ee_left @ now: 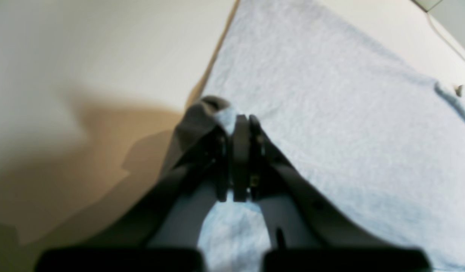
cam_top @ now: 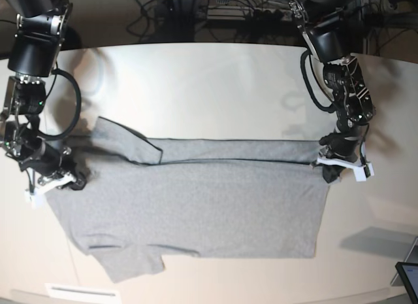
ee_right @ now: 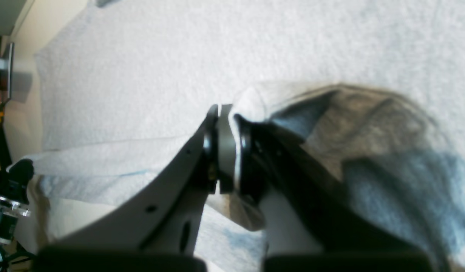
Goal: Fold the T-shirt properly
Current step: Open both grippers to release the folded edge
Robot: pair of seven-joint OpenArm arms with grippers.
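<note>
Left gripper [ee_left: 238,124], seen from the left wrist: pinched tight on a bit of shirt [ee_left: 330,113] edge, likely to carry that edge across for a fold. Bare table [ee_left: 104,56] just beside.

Right gripper [ee_right: 224,124], seen from the right wrist: also clamped on a bunch of cloth, lifted a little off the flat part so the fold can go over.

From the base view: shirt spread flat on the table, far edge folded over toward the middle. One gripper at each end of that fold, to keep it straight.
</note>
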